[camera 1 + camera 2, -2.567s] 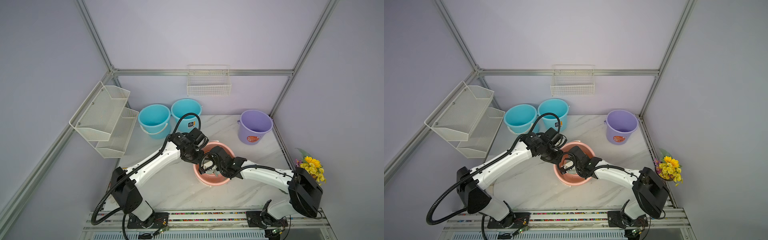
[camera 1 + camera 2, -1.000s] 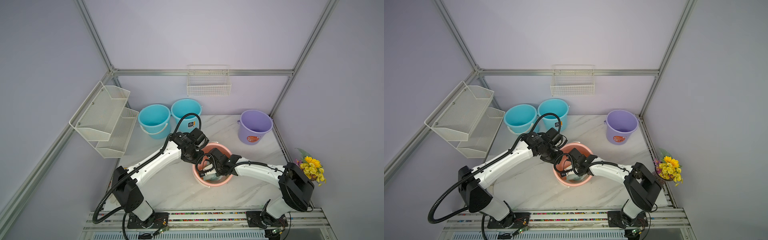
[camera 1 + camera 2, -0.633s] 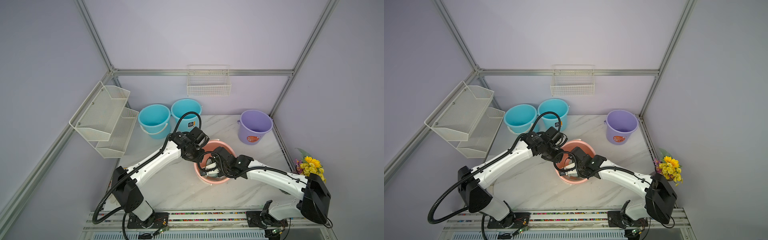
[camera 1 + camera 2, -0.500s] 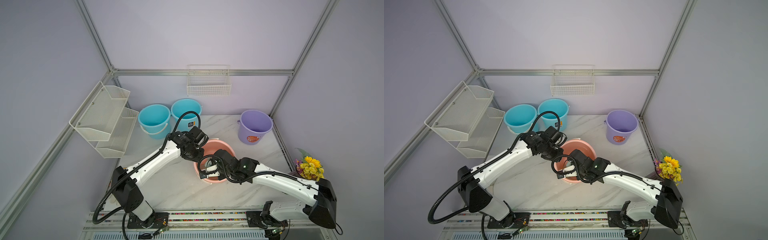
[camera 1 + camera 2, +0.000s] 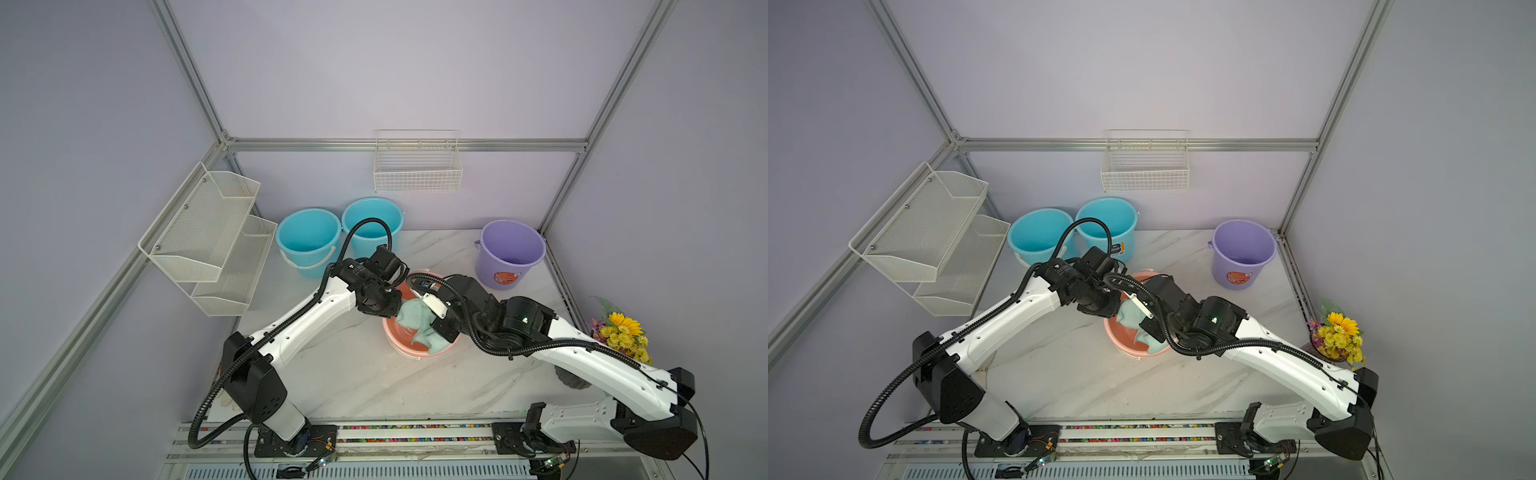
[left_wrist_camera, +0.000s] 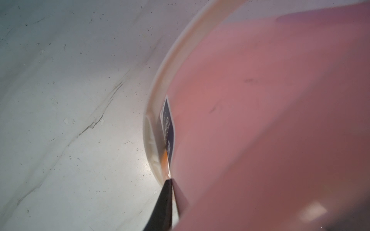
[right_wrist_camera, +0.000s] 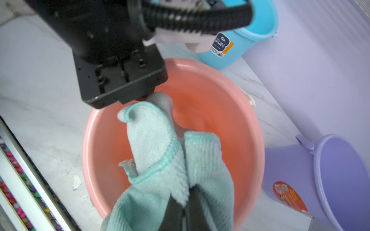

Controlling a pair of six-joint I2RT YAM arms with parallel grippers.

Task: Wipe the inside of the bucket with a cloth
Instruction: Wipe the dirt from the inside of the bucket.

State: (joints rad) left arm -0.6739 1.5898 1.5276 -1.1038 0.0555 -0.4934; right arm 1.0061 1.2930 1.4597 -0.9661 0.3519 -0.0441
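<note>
The mint cloth (image 5: pixel 1128 316) drapes into the pink bucket (image 5: pixel 1120 348) between the left end effector (image 5: pixel 1109 311) and right end effector (image 5: pixel 1148 323)

Purple bucket (image 5: pixel 524 275) (upright), flowers (image 5: pixel 621 334), wire basket (image 5: pixel 417 181).

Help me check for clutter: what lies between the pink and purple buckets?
Only bare table, shown in the right wrist view between the pink bucket and the purple bucket.

Two round turquoise plastic buckets (image 5: pixel 308 239) (image 5: pixel 372 224), one lilac plastic bucket (image 5: pixel 490 270), one salmon-pink plastic bucket (image 5: pixel 397 334). One mint-green microfibre cloth (image 5: pixel 415 313), one white wire basket (image 5: pixel 417 174), one two-tier white mesh shelf (image 5: pixel 208 237), one yellow flower bunch (image 5: pixel 621 334).
</note>
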